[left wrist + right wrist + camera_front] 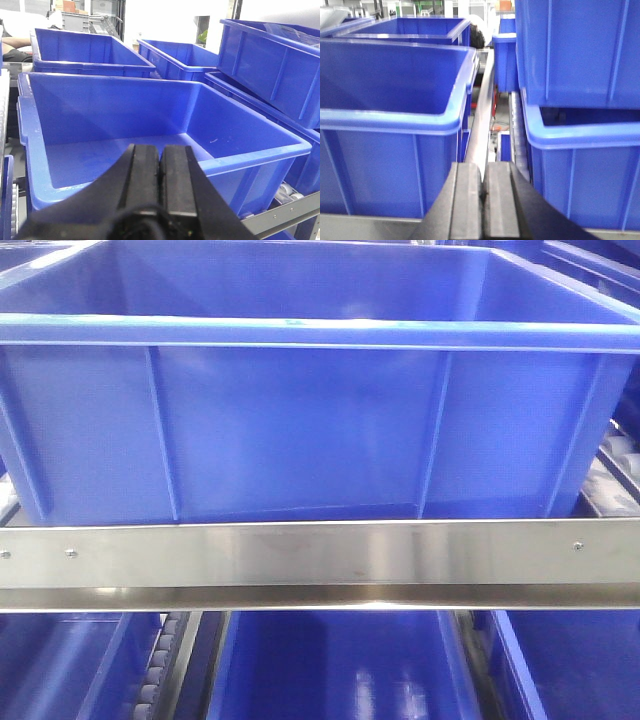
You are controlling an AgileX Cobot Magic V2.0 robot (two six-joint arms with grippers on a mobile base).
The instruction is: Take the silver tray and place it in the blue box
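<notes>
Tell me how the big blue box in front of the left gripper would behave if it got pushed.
The blue box looks empty, so probably light for its size. Ribbed walls and a thick rim suggest it stays stiff. It seems to sit by a roller track, so it may slide readily; its wide base makes tipping unlikely.

The box (300, 430) is smooth blue plastic with a soft gloss and moulded ribs. The rail (320, 555) beneath it is brushed metal, shiny, with small screws. The fingers (145, 175) look like matt black rubber.
</notes>
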